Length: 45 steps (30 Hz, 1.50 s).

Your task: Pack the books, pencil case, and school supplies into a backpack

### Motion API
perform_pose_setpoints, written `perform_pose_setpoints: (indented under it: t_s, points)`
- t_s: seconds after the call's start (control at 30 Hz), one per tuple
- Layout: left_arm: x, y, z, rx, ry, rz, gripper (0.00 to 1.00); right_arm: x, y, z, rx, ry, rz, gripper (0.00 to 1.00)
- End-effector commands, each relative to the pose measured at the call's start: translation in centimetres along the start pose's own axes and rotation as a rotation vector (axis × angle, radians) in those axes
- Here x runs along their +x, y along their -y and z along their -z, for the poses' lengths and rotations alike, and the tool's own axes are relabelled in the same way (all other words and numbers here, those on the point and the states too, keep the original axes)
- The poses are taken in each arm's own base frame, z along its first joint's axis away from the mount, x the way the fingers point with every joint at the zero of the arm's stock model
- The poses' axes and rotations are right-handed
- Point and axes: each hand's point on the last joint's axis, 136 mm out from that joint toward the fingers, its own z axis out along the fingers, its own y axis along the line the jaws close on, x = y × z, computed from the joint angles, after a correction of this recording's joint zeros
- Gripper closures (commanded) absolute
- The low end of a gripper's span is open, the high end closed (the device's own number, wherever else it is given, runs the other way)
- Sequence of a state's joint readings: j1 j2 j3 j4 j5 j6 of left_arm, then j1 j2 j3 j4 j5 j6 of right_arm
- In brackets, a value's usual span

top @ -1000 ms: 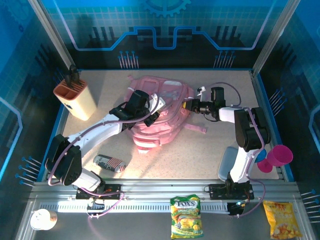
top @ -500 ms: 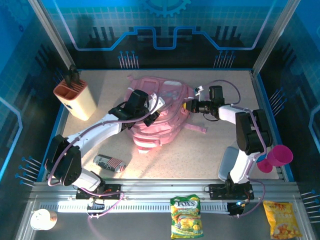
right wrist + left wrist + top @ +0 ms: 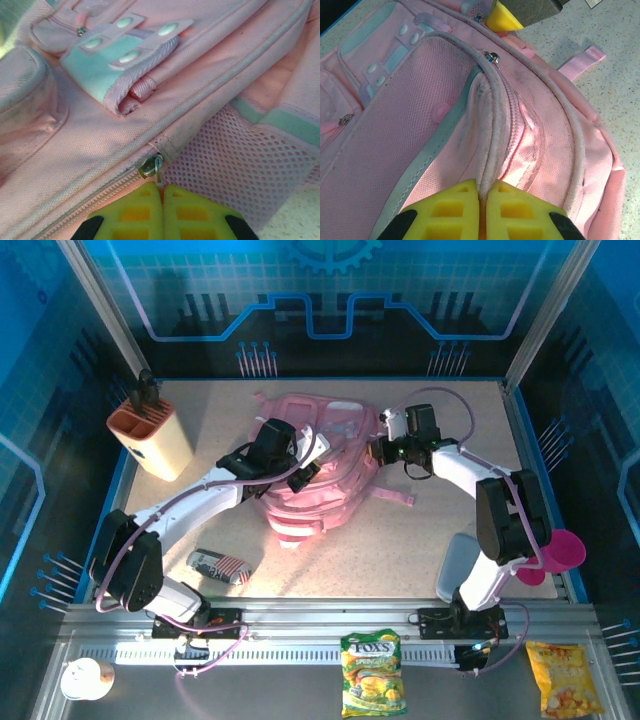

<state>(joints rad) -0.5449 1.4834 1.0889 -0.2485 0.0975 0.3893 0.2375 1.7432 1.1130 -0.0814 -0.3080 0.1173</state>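
Found right gripper (image 3: 161,200) fully shut, yellow pads pressed flat together on the zipper pull (image 3: 158,178) just below the metal slider (image 3: 149,167). Compared with the top view a second back: jaws slightly parted then, clamped now. Wrist also swung up and forearm shifted outward, tip (image 3: 382,452) kept at the same right-hand corner of the backpack (image 3: 310,508). Read as: grasp on the pull just completed, no travel along the track yet. Mesh side pocket (image 3: 240,165) right beside the pull.

Found left gripper (image 3: 482,194) shut as well, pinching the pale piped seam (image 3: 492,125) of a front panel of the backpack, unchanged over the same second. Judged as a bracing hold, fabric tensioned against the coming zipper pull.

Noted backpack lying flat mid-table, front pockets up, between the two arms. Cannot tell from here whether the main compartment is open.

Noted pencil case (image 3: 218,565) out on the table (image 3: 400,560), near the left arm's base and well apart from the backpack. Packing of it not yet started.

Next, by judgement: draw pull along the zipper line while the left hold resists. Risk: thin pull slipping from the pads, or the whole bag sliding.
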Motion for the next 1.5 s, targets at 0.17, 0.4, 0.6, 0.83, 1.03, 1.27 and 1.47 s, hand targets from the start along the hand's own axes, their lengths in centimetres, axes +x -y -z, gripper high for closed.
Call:
perform_pose_setpoints:
  t_s: [0.17, 0.4, 0.6, 0.83, 1.03, 1.27, 1.47]
  points:
    - [-1.4, -1.4, 1.1, -0.064, 0.047, 0.047, 0.92, -0.6, -1.1, 2.5, 0.011, -0.012, 0.068, 1.00]
    - [-1.8, -2.0, 0.2, -0.077, 0.049, 0.092, 0.92, 1.6, -5.5, 4.2, -0.161, -0.102, 0.037, 1.00]
    - [-2.6, -1.8, -0.4, -0.054, 0.079, 0.124, 0.92, 3.5, -9.3, 4.9, -0.303, -0.117, 0.017, 1.00]
    - [-2.5, -1.8, -0.4, -0.053, 0.075, 0.122, 0.92, 5.4, -9.6, 3.8, -0.304, -0.133, -0.019, 0.97]
    - [-2.6, -1.4, -0.2, -0.035, 0.084, 0.119, 0.92, 5.8, -9.8, 2.8, -0.306, -0.152, -0.024, 0.73]
    - [-2.7, -1.3, 0.0, -0.031, 0.088, 0.121, 0.91, 5.4, -9.4, 2.1, -0.277, -0.151, -0.017, 0.74]
    - [-2.6, -1.9, -0.3, -0.060, 0.076, 0.147, 0.92, 5.3, -9.6, 2.9, -0.264, -0.116, 0.015, 0.94]
